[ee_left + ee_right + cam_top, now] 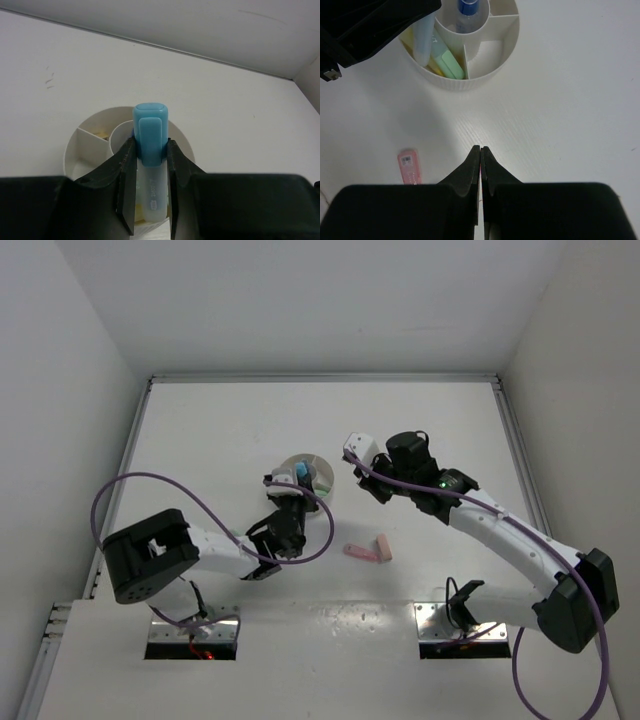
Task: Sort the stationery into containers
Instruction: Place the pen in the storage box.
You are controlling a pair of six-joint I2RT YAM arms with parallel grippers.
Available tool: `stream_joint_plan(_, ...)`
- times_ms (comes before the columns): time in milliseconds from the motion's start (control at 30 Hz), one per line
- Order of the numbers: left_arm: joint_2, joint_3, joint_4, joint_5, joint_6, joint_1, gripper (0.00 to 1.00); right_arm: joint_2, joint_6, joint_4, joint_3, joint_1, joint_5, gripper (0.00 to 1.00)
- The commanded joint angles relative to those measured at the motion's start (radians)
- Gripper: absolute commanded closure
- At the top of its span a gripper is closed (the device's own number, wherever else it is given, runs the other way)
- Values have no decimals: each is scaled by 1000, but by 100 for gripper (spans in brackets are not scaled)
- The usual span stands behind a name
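Note:
The round white divided dish (322, 480) sits mid-table. My left gripper (297, 483) is above it, shut on a light blue highlighter (150, 125) (302, 472). In the left wrist view the gripper (150, 145) has both jaws pressed on the highlighter's cap, over the dish (80, 145). In the right wrist view the dish (470, 82) holds a mint green bar (447, 62) and a yellow piece (409, 37). The light blue bar (424, 42) reaches down into that same wedge. A blue-capped piece (468, 10) stands in the centre cup. My right gripper (480, 148) (372, 488) is shut and empty above the table.
Two pink bars (362, 552) (383, 545) lie on the table near the front, right of the dish. One of them (410, 166) shows left of my right fingers. White walls enclose the table on three sides.

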Motion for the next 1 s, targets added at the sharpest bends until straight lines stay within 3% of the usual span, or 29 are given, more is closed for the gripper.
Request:
stream_joint_plan(0,29,5,86,-28,-5,-18,100,-1,-14,19,0,-3,-6,100)
stream_joint_plan(367,-11,-47,86,-57,-5,-18,100,-1,-14,19,0,-3,-6,100)
stream_joint_plan(633,17,-100,186,-97,-25,-97,100,-1,-14,19,0,-3,-6,100)
stream_joint_plan(833,-15,-90,15,-143,-133,-106,100,-1,-14,19,0,-3,-15,100)
stream_joint_plan(900,-40,-48,-113,-186,-204,-106,93,-1,-23,19,0,-3,-15,100)
stream_joint_plan(967,-51,-10,-274,-235,-304,-106,76,-1,-23,19,0,-3,-15,100)
